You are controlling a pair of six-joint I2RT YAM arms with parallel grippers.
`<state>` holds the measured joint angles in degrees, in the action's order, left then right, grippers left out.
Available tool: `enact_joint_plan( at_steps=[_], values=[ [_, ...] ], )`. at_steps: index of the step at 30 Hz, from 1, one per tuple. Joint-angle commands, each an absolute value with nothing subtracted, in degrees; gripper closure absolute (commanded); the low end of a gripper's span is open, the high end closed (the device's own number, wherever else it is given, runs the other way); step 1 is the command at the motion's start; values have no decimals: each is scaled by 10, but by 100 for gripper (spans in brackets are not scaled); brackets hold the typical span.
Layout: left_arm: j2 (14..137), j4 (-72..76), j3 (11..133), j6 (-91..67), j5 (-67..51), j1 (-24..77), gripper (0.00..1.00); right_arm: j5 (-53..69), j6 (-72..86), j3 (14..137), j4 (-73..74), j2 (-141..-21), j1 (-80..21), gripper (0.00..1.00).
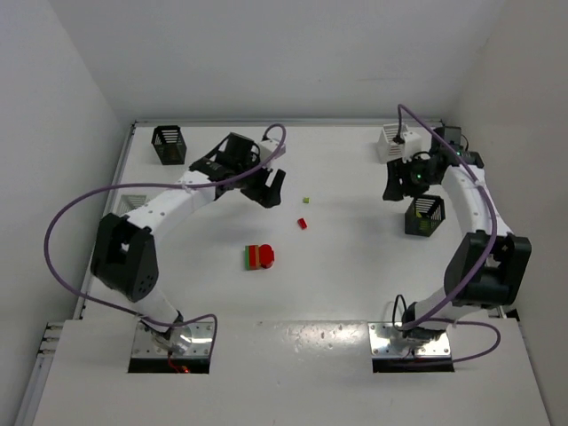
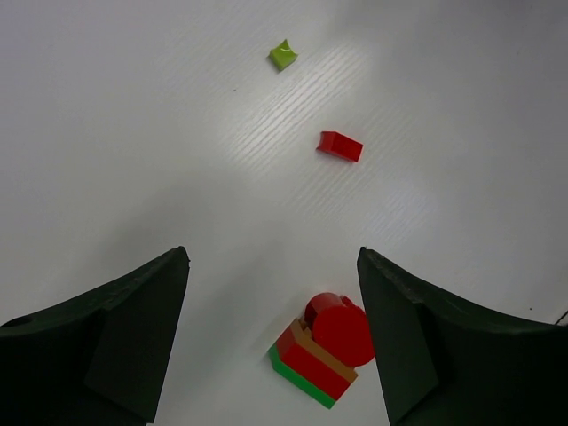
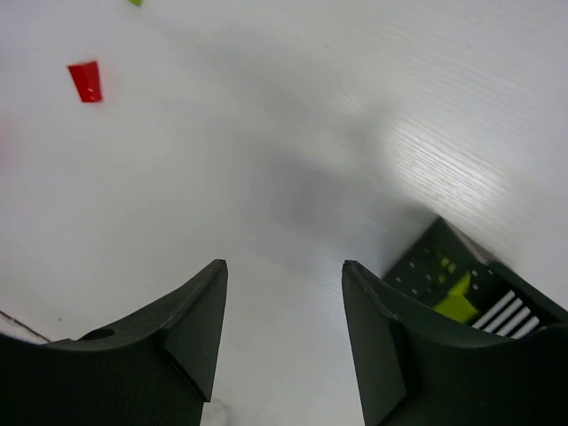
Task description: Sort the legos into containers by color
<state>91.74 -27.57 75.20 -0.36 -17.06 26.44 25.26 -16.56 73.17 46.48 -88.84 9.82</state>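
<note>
Left fingers [image 2: 133,337] stand wide apart with nothing between them, hanging over the middle of the tabletop [image 1: 355,266], a little toward its left edge. Right fingers [image 3: 169,346] are likewise spread and empty, over by the right edge.

From the left fingers, the red-and-green stack [image 2: 324,351] lies just toward the near edge. In the left wrist view it sits low in the gap, closer to one finger than the other. Its long axis slants across the opening, and a round red piece rests against it. I judge the left arm the nearer one, and a small wrist turn would probably be needed to square the fingers to the stack's sides.

Farther out lie a small red brick [image 2: 340,145] and, beyond it toward the far edge, a tiny yellow-green piece [image 2: 283,55], each apart from the others.

Just beside the right fingers, a black container [image 3: 461,275] holds a yellow-green brick [image 3: 457,297]. A white container [image 1: 391,142] stands at the far right corner and a second black container [image 1: 169,145] at the far left corner.

White and finely grained, the tabletop is closed in by white walls on three sides.
</note>
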Motion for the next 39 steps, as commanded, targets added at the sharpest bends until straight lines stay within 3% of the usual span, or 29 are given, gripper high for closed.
enact_joint_plan(
  at_steps=[1,15,20,25,31,39],
  values=[
    [968,-239,787,-13,-171,301,18,273,-121,727,418,-878,70,45],
    [1121,-233,925,-32,-146,321,26,280,-96,629,385,-815,41,45],
    [1079,-222,896,-76,-121,266,19,296,-47,623,322,-865,-60,45],
    [988,-199,832,-102,-109,181,17,220,37,648,219,-947,-193,45],
    [898,-193,802,-120,-102,126,14,140,105,686,162,-1038,-263,47],
    [878,-193,779,-133,-127,87,14,69,115,712,143,-1094,-325,47]
  ],
)
